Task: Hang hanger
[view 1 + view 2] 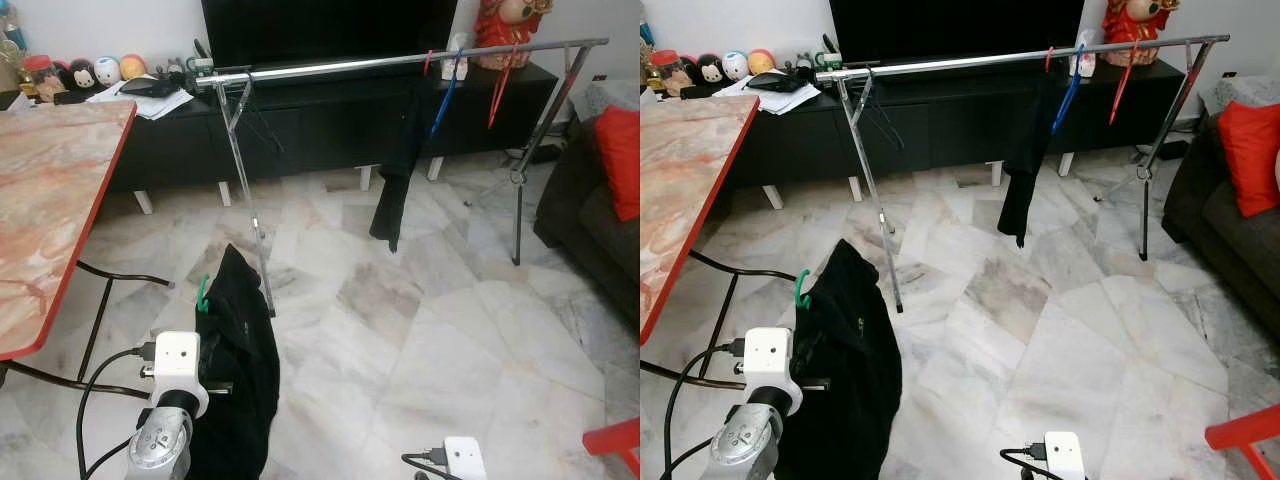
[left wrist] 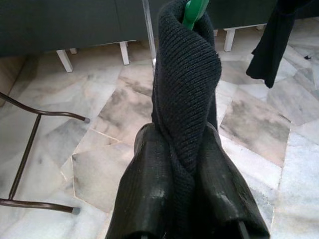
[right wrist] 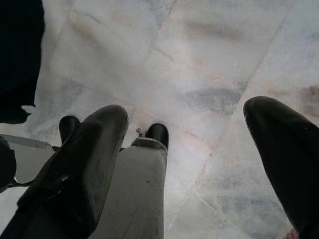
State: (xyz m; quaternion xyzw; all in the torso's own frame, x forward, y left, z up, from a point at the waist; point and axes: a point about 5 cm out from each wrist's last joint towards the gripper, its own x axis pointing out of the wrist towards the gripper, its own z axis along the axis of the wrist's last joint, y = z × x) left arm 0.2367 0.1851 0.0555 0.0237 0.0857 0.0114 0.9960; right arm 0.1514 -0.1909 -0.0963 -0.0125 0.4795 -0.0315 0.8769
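My left hand (image 2: 182, 164) is clamped on a dark knitted garment (image 1: 240, 360) that hangs from a green hanger (image 1: 203, 296); in the left wrist view both black fingers (image 2: 149, 189) press the ribbed fabric between them, and the green hook (image 2: 194, 10) pokes out just above the bunched cloth. Seen from my head, this bundle sits at about seven o'clock, low and close to me, with the garment draping down toward the marble floor (image 1: 420, 300).

My right hand (image 3: 199, 164) hangs over the floor at about five o'clock, its fingers spread wide apart with nothing between them.

The silver clothes rail (image 1: 400, 62) runs across at twelve o'clock, well apart from the hanger I hold. On it hang a black garment (image 1: 395, 170), a blue hanger (image 1: 445, 100) and a red hanger (image 1: 500, 90). Behind the rail stands a low black TV cabinet (image 1: 330, 120).

The red-edged marble-patterned bench (image 1: 50, 200) lies at nine o'clock, and a dark sofa with a red cushion (image 1: 620, 160) at three o'clock.
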